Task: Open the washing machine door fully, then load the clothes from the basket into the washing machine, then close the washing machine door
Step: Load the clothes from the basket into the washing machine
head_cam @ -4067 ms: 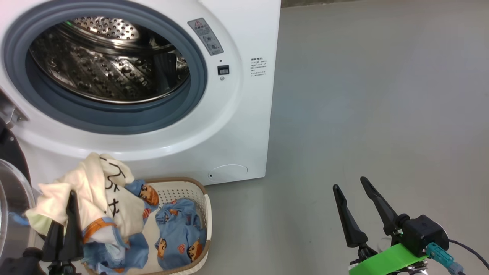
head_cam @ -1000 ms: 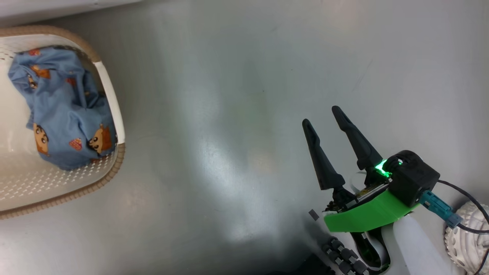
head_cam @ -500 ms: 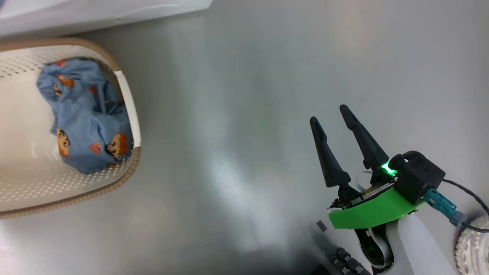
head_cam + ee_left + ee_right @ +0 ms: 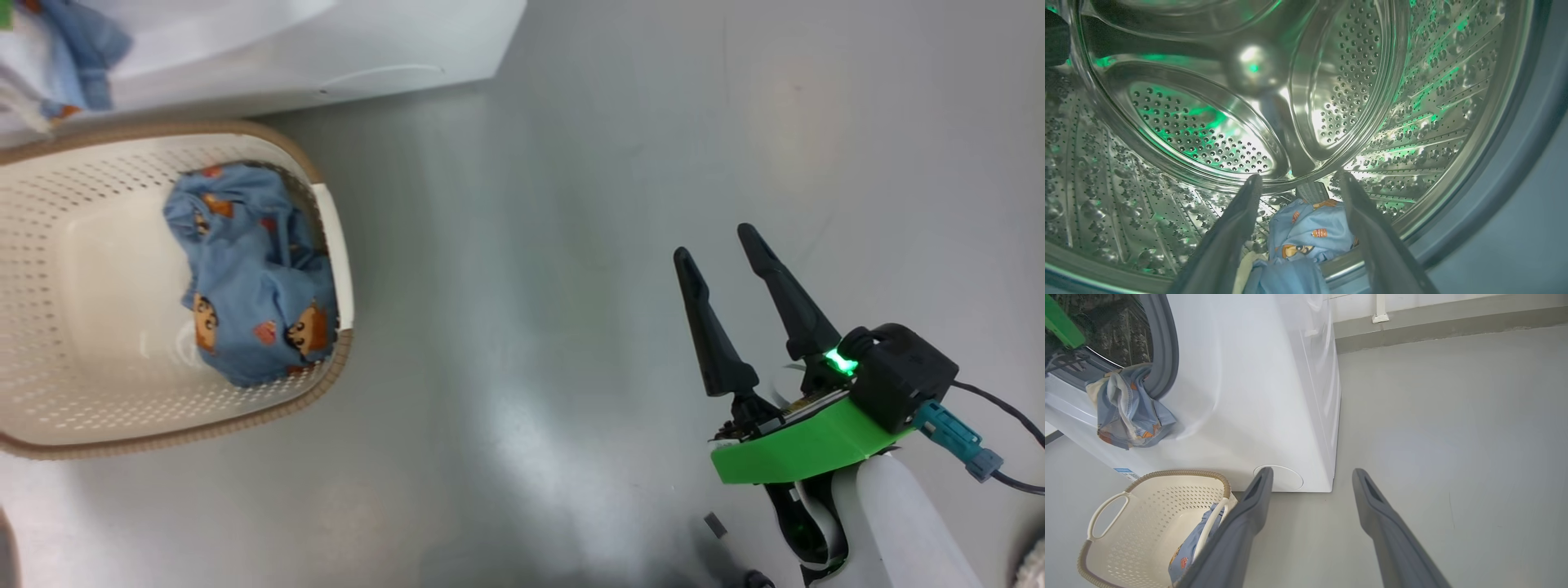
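Though illegibly small, blue label (image 4: pixel 1122 471) on washing machine (image 4: pixel 1249 396); both arms' jaws wide apart.

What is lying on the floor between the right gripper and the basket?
Nothing: the head view shows bare grey floor from the right gripper to the basket.

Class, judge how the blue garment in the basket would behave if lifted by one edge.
Probably floppy: the garment lies crumpled in folds against the basket wall. It would likely dangle, like the clothes hanging over the seal. Seems light; the basket should stay put.
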